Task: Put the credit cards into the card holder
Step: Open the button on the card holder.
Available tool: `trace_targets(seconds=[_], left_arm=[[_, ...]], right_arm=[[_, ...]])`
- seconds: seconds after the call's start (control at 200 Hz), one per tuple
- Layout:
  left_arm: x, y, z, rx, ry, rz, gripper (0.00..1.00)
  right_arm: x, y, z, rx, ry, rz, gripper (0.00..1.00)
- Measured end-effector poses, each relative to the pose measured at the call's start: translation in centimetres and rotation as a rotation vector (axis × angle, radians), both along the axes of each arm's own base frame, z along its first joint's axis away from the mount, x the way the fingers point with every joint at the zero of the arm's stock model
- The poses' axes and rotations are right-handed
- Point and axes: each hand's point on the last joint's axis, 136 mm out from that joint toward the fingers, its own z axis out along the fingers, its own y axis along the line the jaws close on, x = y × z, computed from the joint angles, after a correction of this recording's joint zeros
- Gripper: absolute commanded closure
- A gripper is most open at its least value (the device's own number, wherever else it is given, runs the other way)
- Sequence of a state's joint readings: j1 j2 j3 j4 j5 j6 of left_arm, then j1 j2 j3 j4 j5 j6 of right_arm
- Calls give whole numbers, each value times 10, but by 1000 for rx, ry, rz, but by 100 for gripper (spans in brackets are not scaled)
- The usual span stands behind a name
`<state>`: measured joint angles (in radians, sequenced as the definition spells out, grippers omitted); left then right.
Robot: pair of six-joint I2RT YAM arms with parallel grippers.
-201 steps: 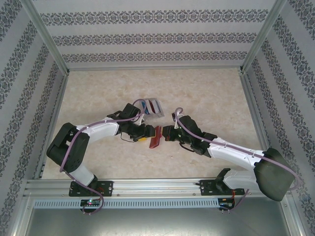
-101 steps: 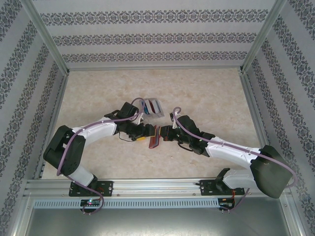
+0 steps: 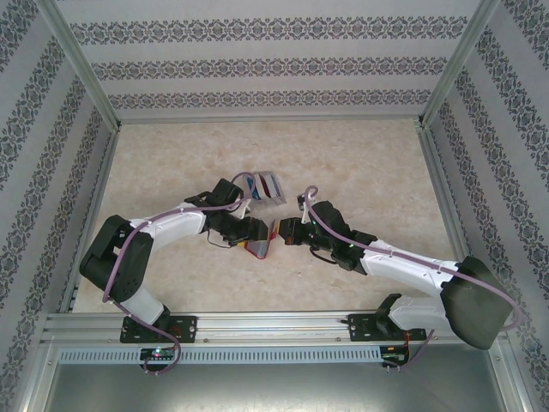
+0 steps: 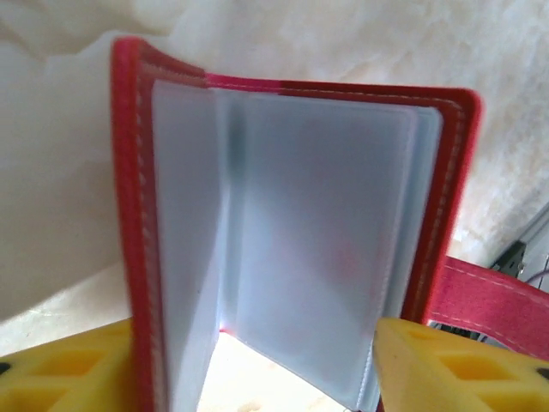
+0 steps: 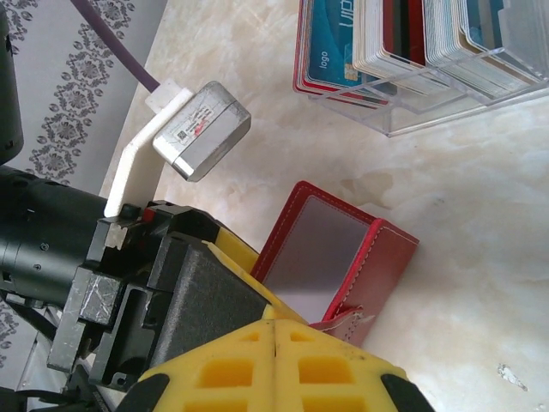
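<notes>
A: Quick one. Card holder [image 4: 309, 232], where?

B: Between the two grippers, over the table [image 3: 171, 172]. It stands upright on one edge, open like a book. Red covers outside, frosted grey pockets [image 4: 334, 257] inside, facing the left wrist camera. Can't tell if its lower edge touches the table.

A: Left gripper [image 4: 255, 352]?

B: At the card holder's left side, seen from above. Yellow fingers [image 4: 437, 365] are spread wide with the open card holder between them. They're closing, but it's not yet clamped on the card holder.

A: Right gripper [image 5: 274, 339]?

B: Just beside the card holder, on its right side. Its yellow fingers are pressed together with no gap. The snap tab [image 4: 493, 300] sticks out from the card holder's right cover and touches those fingertips. Pinched or only touching, can't tell.

A: Credit cards [image 5: 395, 43]?

B: The ones I see stand on edge in a clear tray [image 5: 429, 107]. The tray sits beyond the card holder, on the side away from the arm bases, near it but not touching. A blue card [image 5: 330, 39] is at the tray end closest to the left gripper's cable. Next come pale grey-white stacks with a dark red card among them.

A: Anything touching the tray?

B: Can't tell. From above, the left arm's cable loops close by it, on its left side.
</notes>
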<state>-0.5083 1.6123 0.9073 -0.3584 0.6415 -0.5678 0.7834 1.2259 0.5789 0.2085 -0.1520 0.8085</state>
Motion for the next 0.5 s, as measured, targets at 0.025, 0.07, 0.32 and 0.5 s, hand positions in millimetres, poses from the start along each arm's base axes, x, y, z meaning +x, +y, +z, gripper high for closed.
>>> trace_targets(seconds=[0.025,0.07,0.32,0.5], left_arm=[[0,1,-1,8,-3,1,48],[0,3,-3,24,-8,0,51],[0,11,-8,70,-17,-3,57],[0,14,-10,88,-29,-11,87]], right_arm=[[0,0,0,-1,0,-2,100],[0,-1,0,-3,0,-4,100],[0,-9,-9,-28,8,-29,100],[2,-26,-23,-90,33,-76,80]])
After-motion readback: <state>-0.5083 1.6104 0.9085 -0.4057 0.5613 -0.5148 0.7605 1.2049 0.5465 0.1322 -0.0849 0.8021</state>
